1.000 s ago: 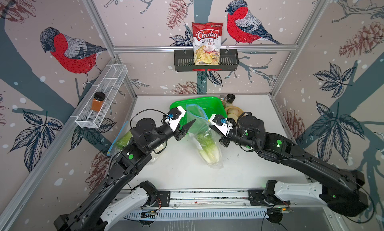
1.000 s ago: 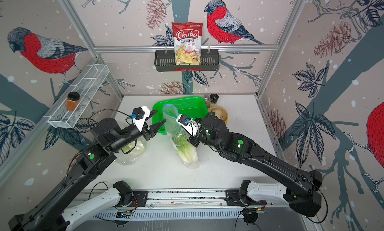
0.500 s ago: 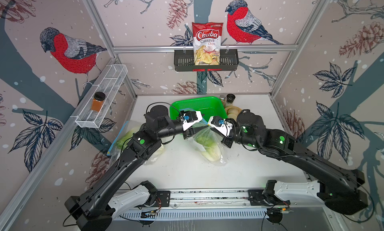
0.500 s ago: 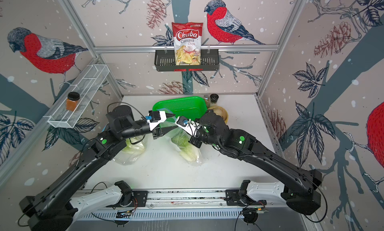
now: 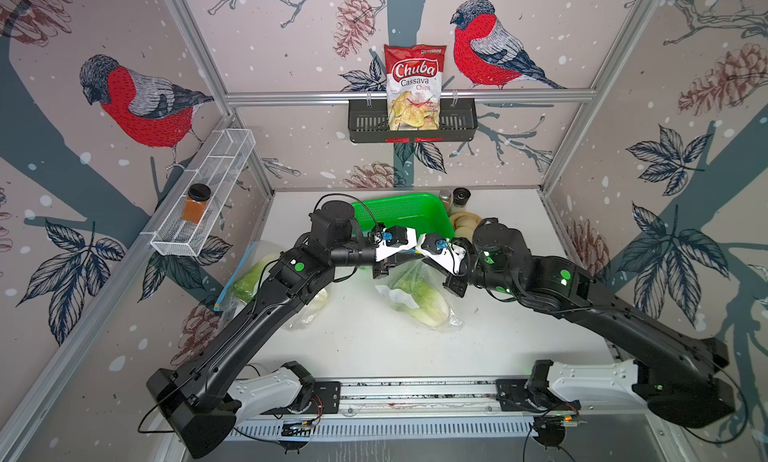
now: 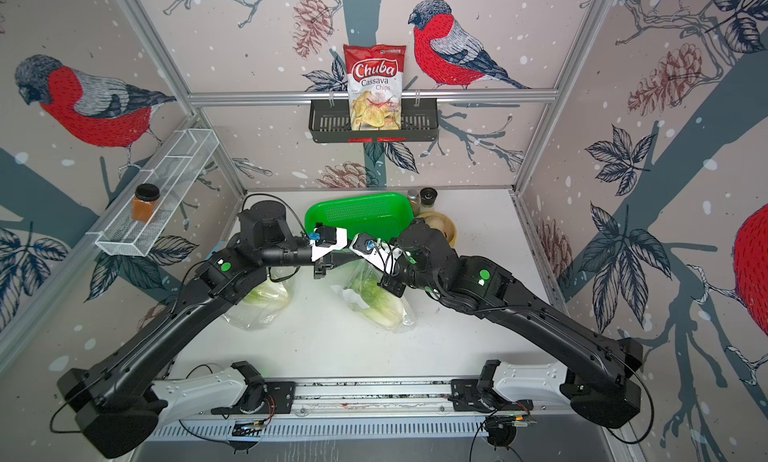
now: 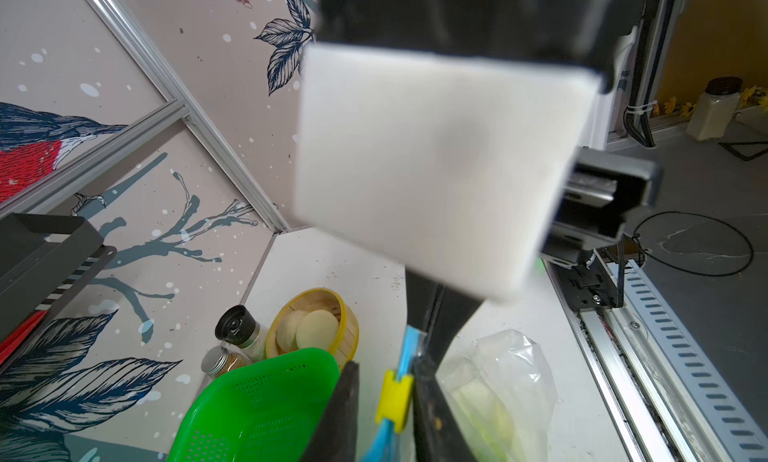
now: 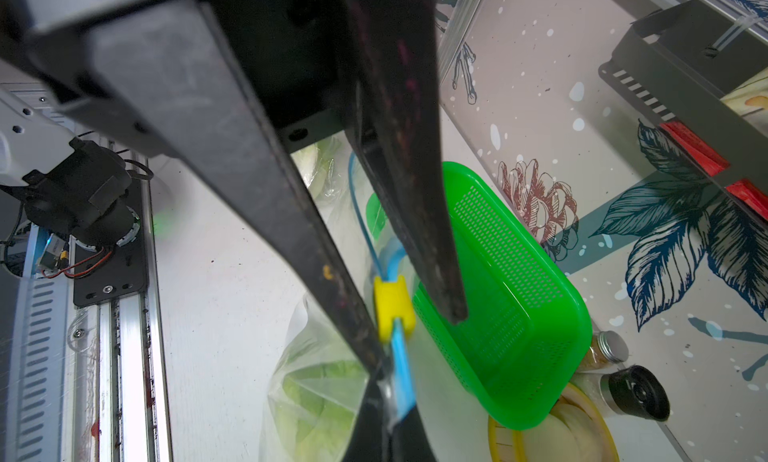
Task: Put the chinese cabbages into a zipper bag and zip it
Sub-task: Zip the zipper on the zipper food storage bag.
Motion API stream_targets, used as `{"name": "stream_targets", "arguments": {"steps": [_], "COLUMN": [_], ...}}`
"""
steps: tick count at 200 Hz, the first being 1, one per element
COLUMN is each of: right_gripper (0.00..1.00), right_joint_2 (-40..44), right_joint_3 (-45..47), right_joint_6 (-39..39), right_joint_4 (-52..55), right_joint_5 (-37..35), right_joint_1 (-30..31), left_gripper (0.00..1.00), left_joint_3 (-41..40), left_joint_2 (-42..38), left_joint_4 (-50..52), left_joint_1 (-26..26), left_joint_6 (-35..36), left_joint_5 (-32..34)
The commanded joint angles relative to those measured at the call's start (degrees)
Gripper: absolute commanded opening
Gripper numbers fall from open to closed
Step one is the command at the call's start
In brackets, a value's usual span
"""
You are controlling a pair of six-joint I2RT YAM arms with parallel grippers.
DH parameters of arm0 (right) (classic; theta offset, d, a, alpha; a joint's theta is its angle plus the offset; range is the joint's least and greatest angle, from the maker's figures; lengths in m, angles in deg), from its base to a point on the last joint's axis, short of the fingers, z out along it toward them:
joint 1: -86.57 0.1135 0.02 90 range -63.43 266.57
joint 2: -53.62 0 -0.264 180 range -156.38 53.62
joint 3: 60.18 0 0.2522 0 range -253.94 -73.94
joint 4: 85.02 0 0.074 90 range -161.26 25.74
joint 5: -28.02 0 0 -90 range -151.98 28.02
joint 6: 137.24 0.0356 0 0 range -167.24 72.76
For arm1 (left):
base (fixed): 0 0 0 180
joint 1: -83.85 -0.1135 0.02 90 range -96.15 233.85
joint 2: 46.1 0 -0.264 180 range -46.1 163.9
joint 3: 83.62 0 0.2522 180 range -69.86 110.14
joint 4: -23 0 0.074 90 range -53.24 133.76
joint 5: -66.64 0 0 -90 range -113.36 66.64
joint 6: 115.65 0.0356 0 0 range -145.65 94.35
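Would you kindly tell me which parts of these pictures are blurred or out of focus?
Left wrist view: a white block close to the lens is smeared, while the green basket behind it stays sharp. Right wrist view: the near black fingers are soft, and the blue zip strip blurs. Both top views: sharp throughout.

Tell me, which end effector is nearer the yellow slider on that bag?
Left. The left end effector has the yellow slider between its fingers; the right end effector is shut on the blue zipper strip just beside it.
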State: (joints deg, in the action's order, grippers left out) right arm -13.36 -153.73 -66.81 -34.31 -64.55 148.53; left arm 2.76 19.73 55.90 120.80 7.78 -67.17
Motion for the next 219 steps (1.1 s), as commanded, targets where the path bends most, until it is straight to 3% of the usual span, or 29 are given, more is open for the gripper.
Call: {"name": "stream_targets", "arguments": {"steps": [1, 43, 69, 93, 141, 172, 219], "right_gripper": [0.0, 0.0, 0.0, 0.02, 0.22, 0.29, 0.3], "right_joint_2": [0.17, 1.32, 2.0, 2.38, 2.21, 0.98, -0.84], "right_joint_3": [-0.02, 1.03, 1.45, 2.07, 1.68, 1.18, 0.26], "right_joint_6": [-0.47, -0.29, 0.47, 1.31, 2.58, 2.28, 1.63], "right_joint_4": [-1.69, -2.27, -3.06, -3.29, -3.59, -4.16, -5.15], "right_joint_5": [0.63, 0.0, 0.18, 0.66, 3.52, 5.74, 7.23], "right_joint_1": [-0.16, -0.56, -1.28, -1.5, -2.18, -2.96, -3.68], "left_gripper": [0.22, 0.12, 0.0, 0.0, 0.0, 0.0, 0.0], "left_joint_3": [1.09, 1.17, 0.47, -0.66, -2.05, -1.73, -1.82], "left_joint_2": [0.78, 0.81, 0.08, -1.16, -2.85, -2.9, -3.44], "left_joint_4": [-0.11, 0.6, 0.34, -0.82, -1.28, -1.1, -1.17], "left_joint_1": [0.27, 0.49, 0.49, 0.58, 0.75, 1.1, 1.11], "left_joint_6": [0.48, 0.38, -0.59, -1.79, -2.6, -2.58, -2.14], "left_joint_5": [-2.12, -0.1, 1.01, 1.39, 2.25, 2.33, 1.89]}}
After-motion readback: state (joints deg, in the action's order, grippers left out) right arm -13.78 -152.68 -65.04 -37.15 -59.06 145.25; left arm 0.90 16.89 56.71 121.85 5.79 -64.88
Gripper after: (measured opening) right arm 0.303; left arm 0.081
